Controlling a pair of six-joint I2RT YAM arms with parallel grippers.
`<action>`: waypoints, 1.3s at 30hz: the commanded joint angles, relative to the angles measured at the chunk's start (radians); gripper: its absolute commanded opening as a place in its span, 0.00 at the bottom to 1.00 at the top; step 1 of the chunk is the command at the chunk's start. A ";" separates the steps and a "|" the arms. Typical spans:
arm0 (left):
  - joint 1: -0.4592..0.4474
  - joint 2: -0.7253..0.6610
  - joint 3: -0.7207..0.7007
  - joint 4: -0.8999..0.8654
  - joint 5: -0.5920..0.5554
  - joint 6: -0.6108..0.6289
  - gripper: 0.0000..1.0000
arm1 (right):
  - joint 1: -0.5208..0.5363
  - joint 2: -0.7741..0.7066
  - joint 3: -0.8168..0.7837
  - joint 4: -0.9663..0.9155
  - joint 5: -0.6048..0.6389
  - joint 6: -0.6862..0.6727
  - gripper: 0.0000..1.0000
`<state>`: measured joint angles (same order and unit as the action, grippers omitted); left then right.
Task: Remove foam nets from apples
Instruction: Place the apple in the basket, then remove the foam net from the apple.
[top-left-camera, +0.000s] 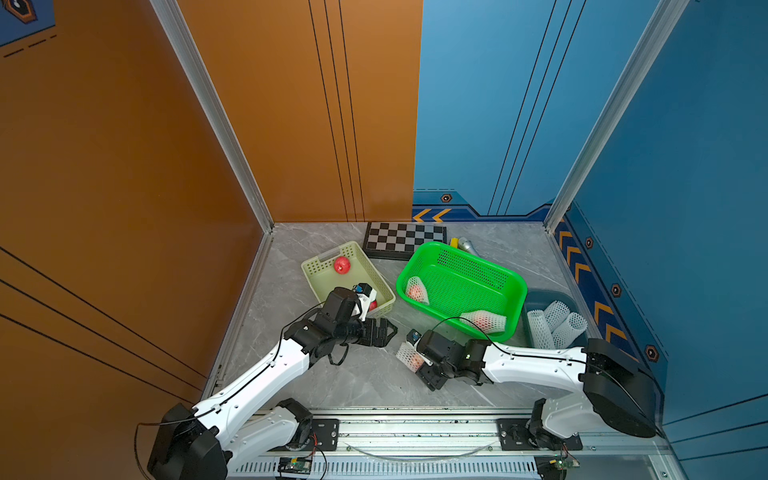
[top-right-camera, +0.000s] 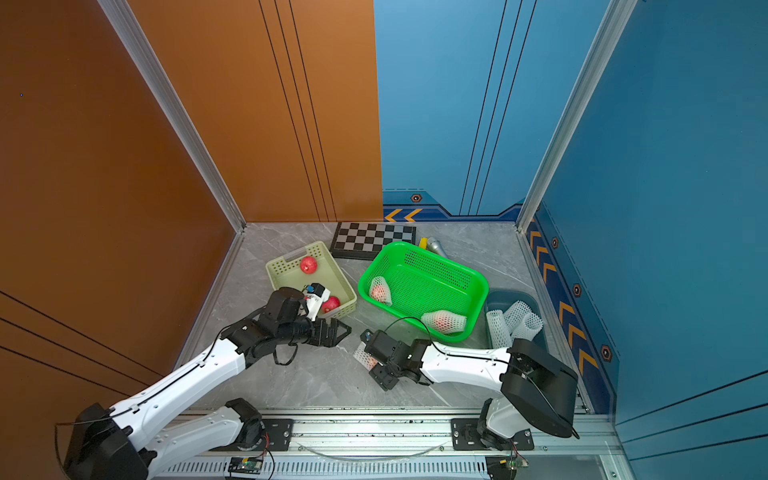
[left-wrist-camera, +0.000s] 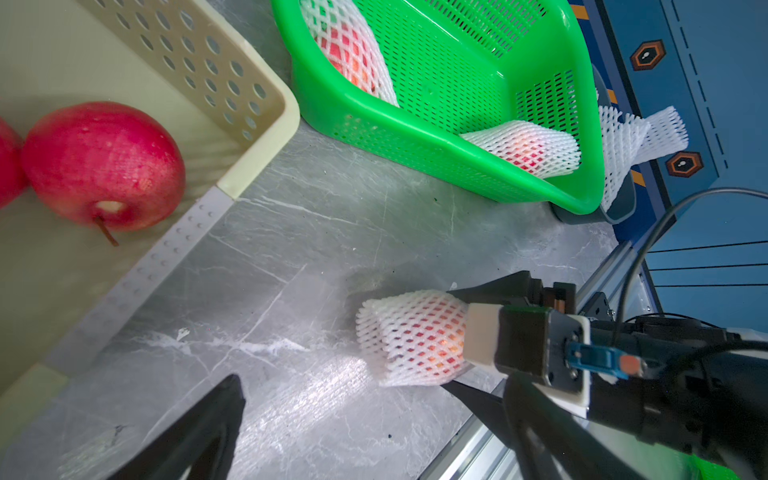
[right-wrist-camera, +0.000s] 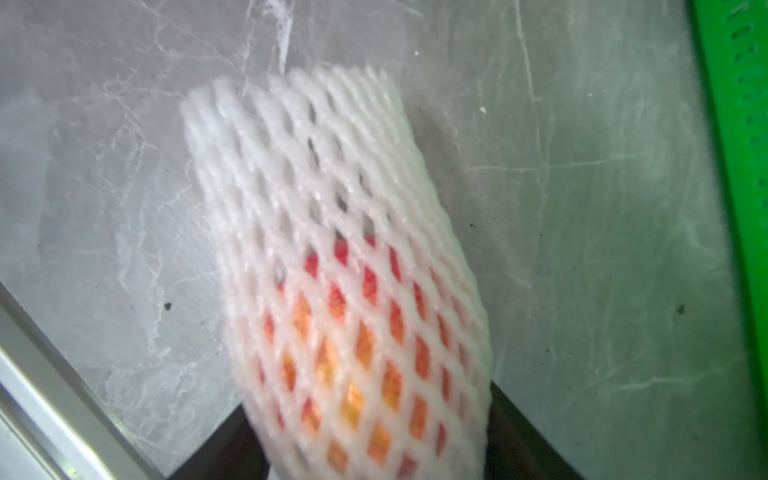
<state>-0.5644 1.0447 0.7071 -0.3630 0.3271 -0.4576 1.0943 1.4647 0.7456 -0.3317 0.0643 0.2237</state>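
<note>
A netted apple (top-left-camera: 408, 354) (left-wrist-camera: 411, 336) lies on the grey table, its white foam net (right-wrist-camera: 316, 174) reaching past the fruit. My right gripper (top-left-camera: 417, 360) (right-wrist-camera: 374, 424) is closing on it, one finger on each side. My left gripper (top-left-camera: 388, 330) (left-wrist-camera: 374, 436) hangs open and empty just left of it, by the beige basket's near corner. Two more netted apples (top-left-camera: 417, 291) (top-left-camera: 484, 321) lie in the green basket (top-left-camera: 436, 246). Bare red apples (top-left-camera: 341, 264) (left-wrist-camera: 104, 166) sit in the beige basket (top-left-camera: 353, 248); one of them (top-right-camera: 330, 304) is partly hidden by my left wrist.
A dark bin (top-left-camera: 540, 296) at the right holds several empty foam nets (top-left-camera: 557, 322). A checkerboard (top-left-camera: 405, 240) and a yellow-and-silver object (top-left-camera: 463, 244) lie at the back. A metal rail (top-left-camera: 415, 428) runs along the table's front edge.
</note>
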 joint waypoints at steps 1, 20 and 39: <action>-0.015 -0.006 -0.012 -0.005 0.030 -0.004 0.98 | 0.002 0.004 0.003 -0.016 -0.023 -0.001 0.63; -0.005 0.018 0.006 -0.009 0.004 0.010 0.98 | -0.004 -0.084 -0.046 -0.040 -0.123 -0.017 0.67; 0.031 -0.013 0.002 -0.009 -0.002 0.011 0.98 | -0.080 0.060 0.089 -0.004 -0.266 -0.129 1.00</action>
<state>-0.5430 1.0424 0.7067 -0.3634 0.3260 -0.4606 1.0149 1.4796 0.7971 -0.3462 -0.1547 0.1219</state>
